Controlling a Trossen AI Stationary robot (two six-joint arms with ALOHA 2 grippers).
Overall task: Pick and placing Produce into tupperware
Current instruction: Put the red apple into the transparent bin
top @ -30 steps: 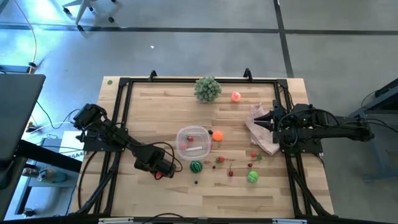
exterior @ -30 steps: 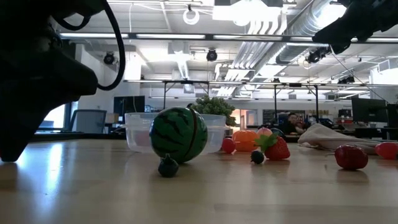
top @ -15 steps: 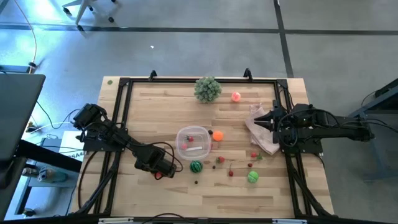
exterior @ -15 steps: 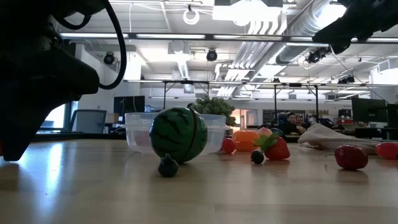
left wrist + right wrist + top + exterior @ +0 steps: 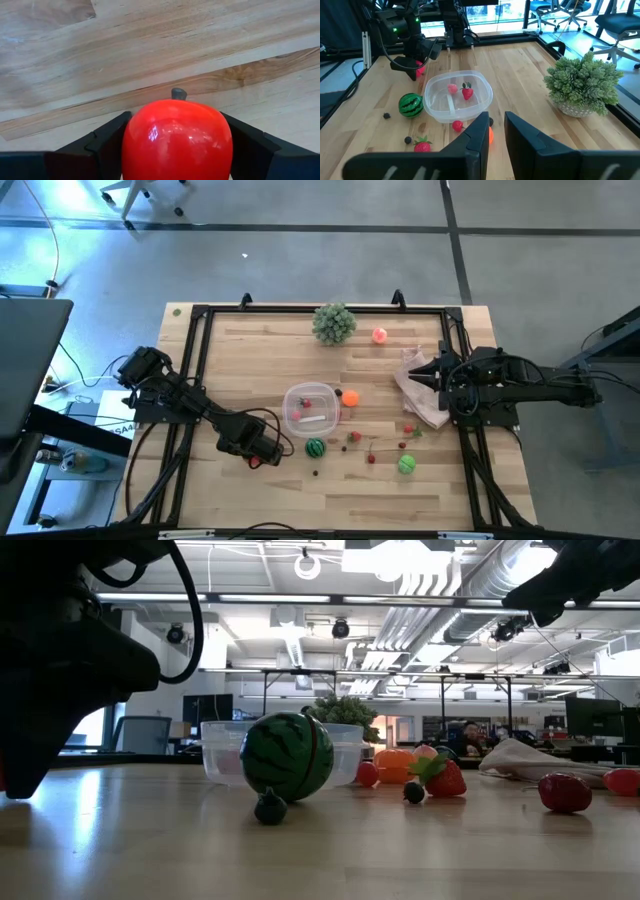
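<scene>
I've got the left gripper (image 5: 262, 457) low over the near-left part of the table (image 5: 250, 490), and on its wrist camera a shiny red apple (image 5: 177, 141) with a short dark stem sits squarely between the two fingers (image 5: 107, 142), clasped on both sides. From above, that red spot shows at the gripper's tip, just left of the striped watermelon ball (image 5: 316, 448).

The clear tupperware (image 5: 311, 408) stands near the middle of the table, farther in than the gripper; in it I can see a strawberry (image 5: 467, 93) and a pink piece (image 5: 452, 88). An orange ball (image 5: 349, 396) lies just beside its right wall.

More produce is scattered to the right: a bright green ball (image 5: 406, 465), small red pieces and dark berries; in the low view a dark berry (image 5: 269, 808) sits right in front of the watermelon.

The right gripper (image 5: 432, 373) waits at the right edge above the pinkish-white bag (image 5: 420, 402), fingers drawn nearly together with nothing between them. The bushy green plant (image 5: 334, 323) and a pink-red ball (image 5: 380, 335) stand at the far side.
</scene>
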